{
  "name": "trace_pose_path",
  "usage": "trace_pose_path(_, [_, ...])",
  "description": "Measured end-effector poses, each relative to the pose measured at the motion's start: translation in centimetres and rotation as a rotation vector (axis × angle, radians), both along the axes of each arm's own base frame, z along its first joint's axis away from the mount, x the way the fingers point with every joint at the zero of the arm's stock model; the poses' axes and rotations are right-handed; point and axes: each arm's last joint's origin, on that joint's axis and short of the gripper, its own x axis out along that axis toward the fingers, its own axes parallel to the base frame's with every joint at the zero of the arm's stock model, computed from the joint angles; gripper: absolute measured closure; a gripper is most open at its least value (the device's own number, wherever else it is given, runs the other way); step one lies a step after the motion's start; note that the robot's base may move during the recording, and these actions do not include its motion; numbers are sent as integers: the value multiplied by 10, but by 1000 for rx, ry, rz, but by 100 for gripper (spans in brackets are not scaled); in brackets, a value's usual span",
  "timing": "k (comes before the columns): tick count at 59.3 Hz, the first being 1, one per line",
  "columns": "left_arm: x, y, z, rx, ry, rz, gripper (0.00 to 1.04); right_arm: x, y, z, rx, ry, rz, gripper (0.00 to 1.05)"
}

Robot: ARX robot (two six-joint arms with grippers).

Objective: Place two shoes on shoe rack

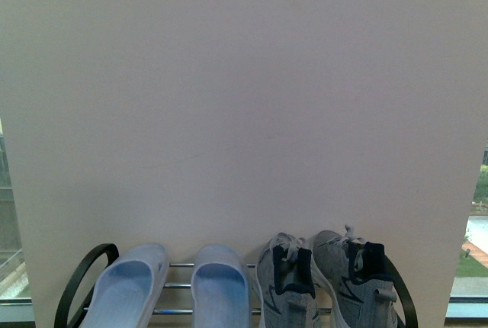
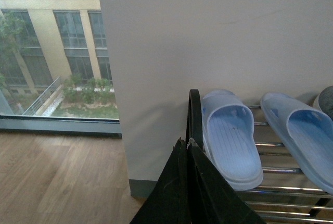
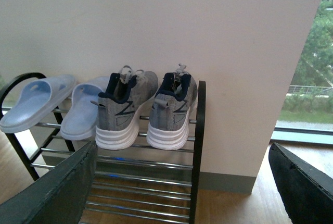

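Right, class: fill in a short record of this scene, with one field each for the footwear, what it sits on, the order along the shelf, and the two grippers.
footwear: pair of pale blue rubber slides; pair of grey knit lace-up sneakers with white soles
support: black-framed shoe rack with chrome bar shelves, all four shoes on its top tier
order: slides on the robot's left, sneakers on its right
backdrop: plain pale wall
left gripper: shut, empty, beside the rack's frame
right gripper: open, holding nothing
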Motion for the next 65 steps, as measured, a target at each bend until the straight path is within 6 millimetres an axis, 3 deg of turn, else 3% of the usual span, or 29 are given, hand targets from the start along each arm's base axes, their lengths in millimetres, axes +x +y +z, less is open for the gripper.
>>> trace_pose_path(37, [-48, 0, 2, 0, -4, -1, 103, 0, 0, 0, 0, 0, 0, 9])
trace_pose_path(65, [-69, 0, 9, 0, -28, -1, 103, 0, 0, 0, 0, 0, 0, 9])
